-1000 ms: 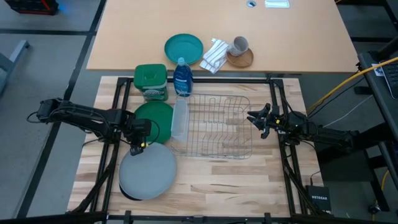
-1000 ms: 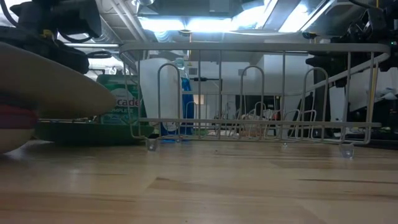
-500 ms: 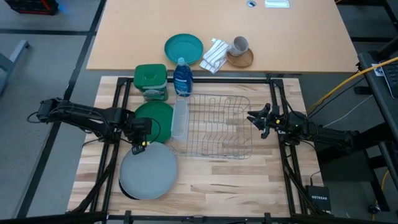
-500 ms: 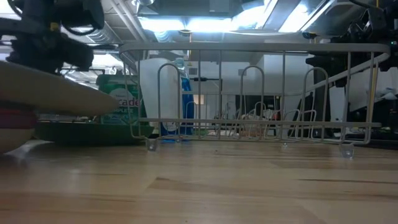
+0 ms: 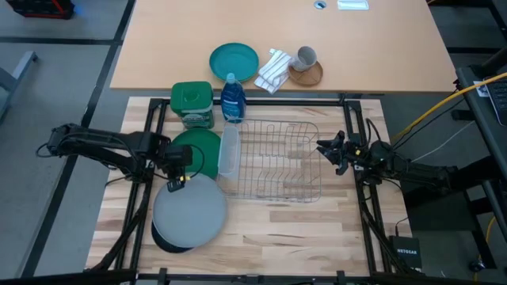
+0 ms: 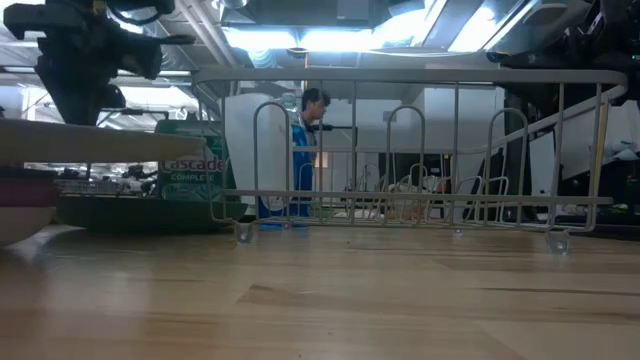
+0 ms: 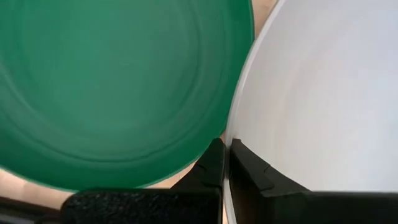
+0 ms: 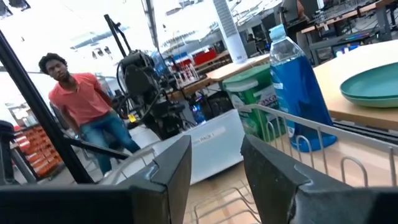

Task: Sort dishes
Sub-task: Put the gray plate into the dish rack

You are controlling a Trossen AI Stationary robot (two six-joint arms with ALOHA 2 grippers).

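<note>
My left gripper is shut on the large light grey plate, which lies level over a stack of plates; the low view shows the stack's magenta-pink and white ones, and a dark rim peeks out in the high view. The green plate lies flat on the wood beside the rack's left side. My right gripper is open and empty over the right end of the wire dish rack. My left gripper pinches the grey plate's rim at its far edge between the two fingers. The fingers point almost straight down, the arm reaching in from the table's left side. The plate is level above the stack; whether it is fully clear of it, I cannot tell.
A pale upright container stands in the rack's left end. Behind it are a green-lidded tub and a blue bottle. On the far table are a teal plate, a towel and a mug. A person stands in the room behind.
My left gripper has risen a little and turned with the grey plate. The plate has gone from slanted to level and has shifted slightly toward the rack.
</note>
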